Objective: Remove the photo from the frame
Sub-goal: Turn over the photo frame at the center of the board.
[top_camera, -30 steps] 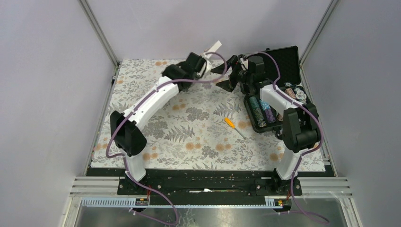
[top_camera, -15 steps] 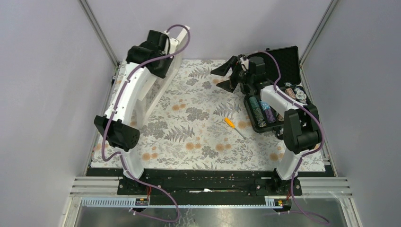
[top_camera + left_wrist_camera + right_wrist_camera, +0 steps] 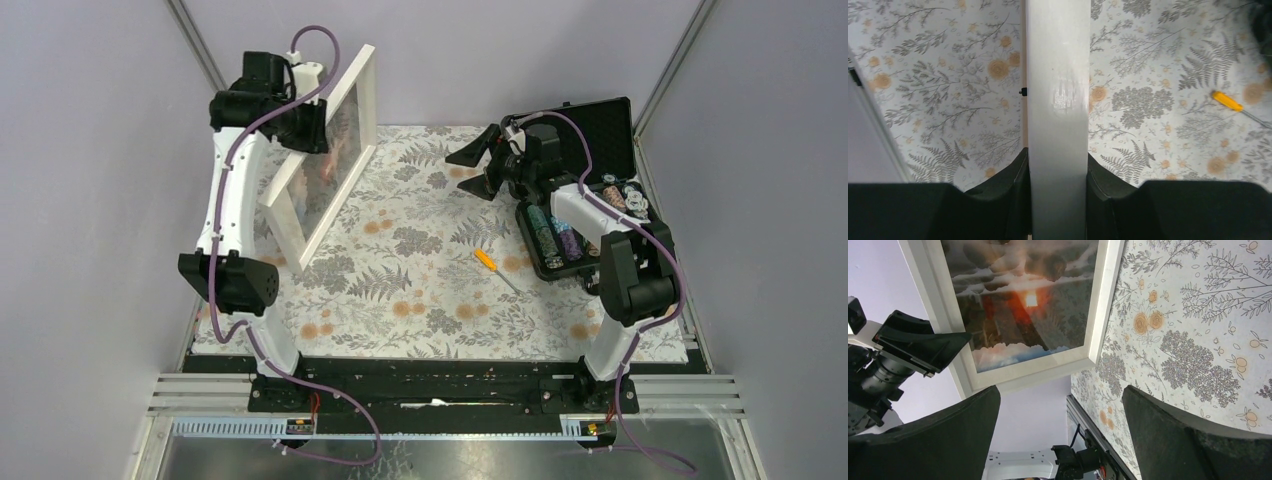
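Closest in, an orange screwdriver [image 3: 486,260] is just lying on the floral cloth [image 3: 420,300] mid-table, with the open black case [image 3: 598,125] on the right a bit further back. Over on the left, the left gripper [image 3: 1057,170] is pinched on the edge of the frame [image 3: 1058,75], holding it up on end, and the photo [image 3: 1023,305] sits inside it facing right. At the far middle, just left of the case, the right gripper [image 3: 1060,405] is spread wide with nothing in it, aimed at the photo.
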Robot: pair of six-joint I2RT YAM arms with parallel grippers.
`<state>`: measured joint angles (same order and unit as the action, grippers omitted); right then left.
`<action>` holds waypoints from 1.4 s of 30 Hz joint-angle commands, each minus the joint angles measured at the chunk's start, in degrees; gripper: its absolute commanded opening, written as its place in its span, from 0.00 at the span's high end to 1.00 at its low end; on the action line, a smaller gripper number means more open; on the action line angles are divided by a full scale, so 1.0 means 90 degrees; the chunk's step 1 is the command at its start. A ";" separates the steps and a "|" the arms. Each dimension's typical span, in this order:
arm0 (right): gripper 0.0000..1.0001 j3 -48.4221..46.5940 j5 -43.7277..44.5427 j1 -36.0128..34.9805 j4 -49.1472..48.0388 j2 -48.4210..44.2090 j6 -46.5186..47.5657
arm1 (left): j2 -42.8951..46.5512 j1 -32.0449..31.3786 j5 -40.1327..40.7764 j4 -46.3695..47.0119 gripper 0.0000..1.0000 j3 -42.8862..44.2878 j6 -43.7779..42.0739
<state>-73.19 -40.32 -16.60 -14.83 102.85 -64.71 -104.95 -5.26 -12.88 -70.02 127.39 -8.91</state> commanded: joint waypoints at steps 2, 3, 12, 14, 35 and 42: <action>0.00 0.0060 -0.0247 0.0004 -0.0349 -0.0382 0.0235 | 0.0217 0.0427 -0.2957 0.1012 1.00 0.0076 0.0944; 0.00 0.0065 -0.0272 0.0008 -0.0368 -0.0391 0.0272 | 0.0216 0.0473 -0.3121 0.1015 1.00 0.0074 0.0939; 0.00 -0.0132 -0.0412 0.0009 -0.0443 -0.0633 0.1227 | 0.0333 0.0526 -0.3415 0.1015 1.00 0.0034 0.0706; 0.00 -0.0171 -0.0436 0.0009 -0.0447 -0.0695 0.1516 | 0.0319 0.0572 -0.3457 0.1029 1.00 0.0030 0.0762; 0.00 -0.1245 -0.1551 0.0096 0.0623 -0.0789 0.5220 | 0.0737 0.0023 -0.2551 0.0308 1.00 -0.0709 -0.1526; 0.00 -0.2005 -0.2054 0.0272 0.2434 -0.1193 0.8571 | 0.1587 -0.0758 -0.1573 0.0688 1.00 -0.1725 -0.2875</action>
<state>-84.95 -54.28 -15.16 -5.13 96.77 -10.68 -97.38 -9.02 -31.94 -69.12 115.90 -21.43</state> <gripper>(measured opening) 0.995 0.352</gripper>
